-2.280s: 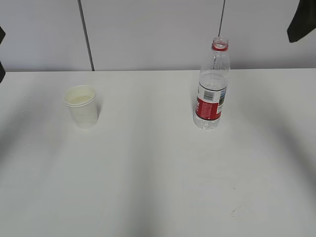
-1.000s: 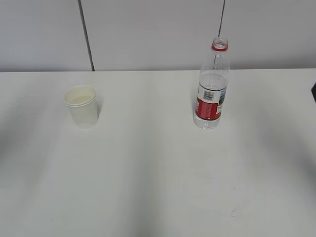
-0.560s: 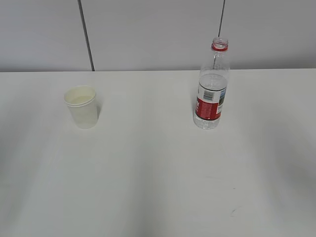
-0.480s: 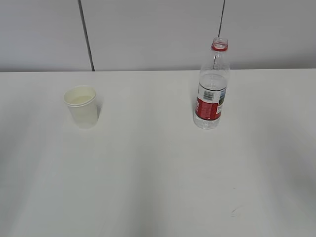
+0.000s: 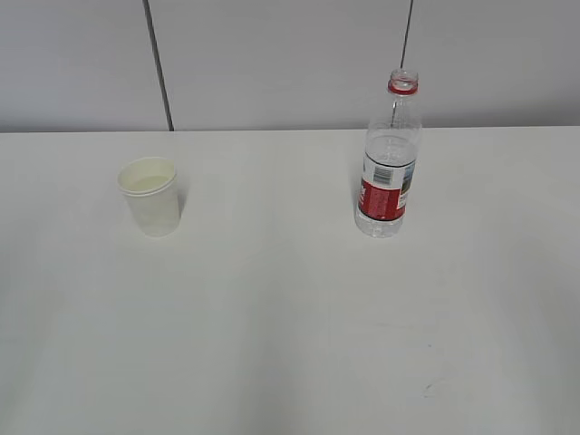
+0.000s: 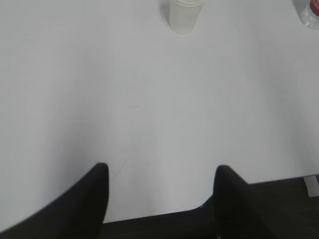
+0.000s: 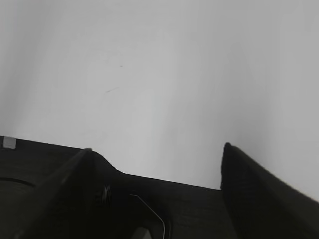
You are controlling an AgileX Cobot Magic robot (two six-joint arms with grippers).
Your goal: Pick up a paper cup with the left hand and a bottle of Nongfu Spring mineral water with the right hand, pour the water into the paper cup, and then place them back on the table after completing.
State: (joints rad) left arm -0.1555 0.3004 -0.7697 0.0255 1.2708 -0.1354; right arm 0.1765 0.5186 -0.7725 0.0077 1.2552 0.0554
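A white paper cup (image 5: 150, 195) stands upright on the left of the white table (image 5: 272, 317); it shows at the top of the left wrist view (image 6: 185, 15). An uncapped Nongfu Spring bottle (image 5: 390, 163) with a red label and red neck ring stands upright at the right; water fills it to about shoulder height. Its edge shows at the top right of the left wrist view (image 6: 309, 11). My left gripper (image 6: 159, 172) is open and empty over the table's near edge. My right gripper (image 7: 157, 149) is open and empty over the near edge too. Neither arm shows in the exterior view.
A grey panelled wall (image 5: 272, 63) with dark vertical seams stands behind the table. The table's near edge and dark floor show at the bottom of both wrist views.
The dark arm parts at the upper left and right edges have left the exterior view. Cup and bottle have not moved.
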